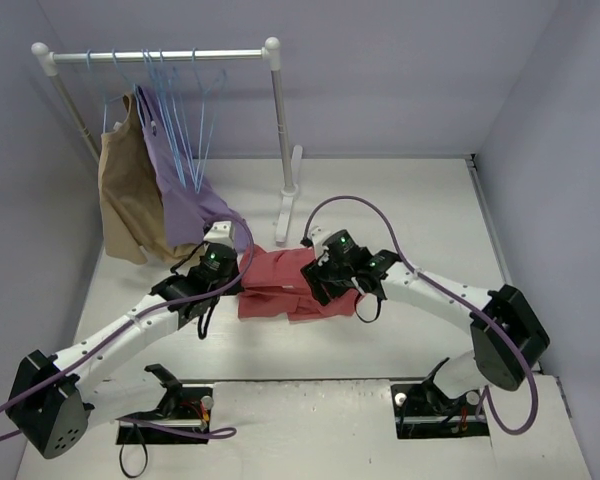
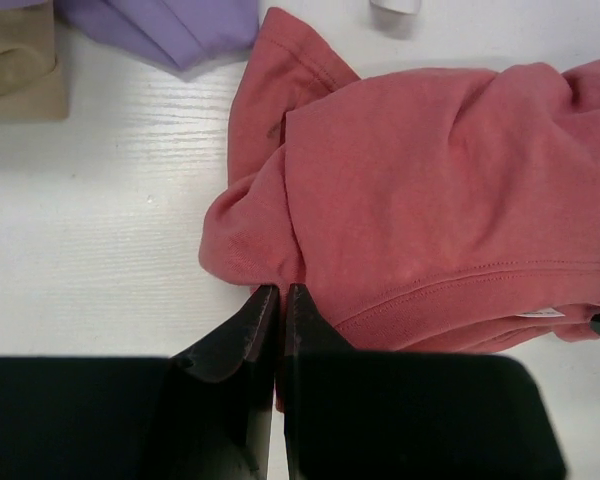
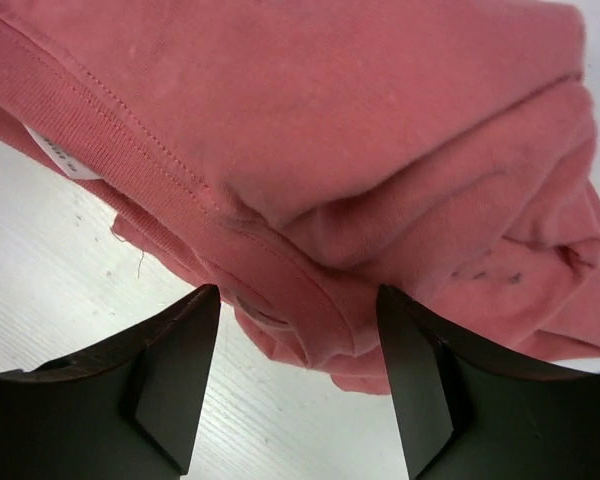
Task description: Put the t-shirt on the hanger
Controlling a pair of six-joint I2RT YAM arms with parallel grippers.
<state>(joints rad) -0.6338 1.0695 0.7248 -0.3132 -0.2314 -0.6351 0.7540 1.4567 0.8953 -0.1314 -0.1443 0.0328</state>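
Note:
The salmon-red t-shirt (image 1: 280,288) lies crumpled on the white table between my two arms. My left gripper (image 1: 240,284) is at its left edge, shut on the t-shirt (image 2: 430,180), with a sliver of red cloth pinched between the fingers (image 2: 250,330). My right gripper (image 1: 325,290) is at the shirt's right side. In the right wrist view the right gripper (image 3: 298,290) stands open, its jaws on either side of a folded seam of the t-shirt (image 3: 330,130) without pressing it. Several light-blue hangers (image 1: 185,110) hang on the rail at the back left.
A white clothes rack (image 1: 278,120) stands at the back left, its foot (image 1: 285,215) just behind the shirt. A tan garment (image 1: 125,200) and a lilac garment (image 1: 185,195) hang from it, the lilac garment's lower end lying on the table near my left wrist.

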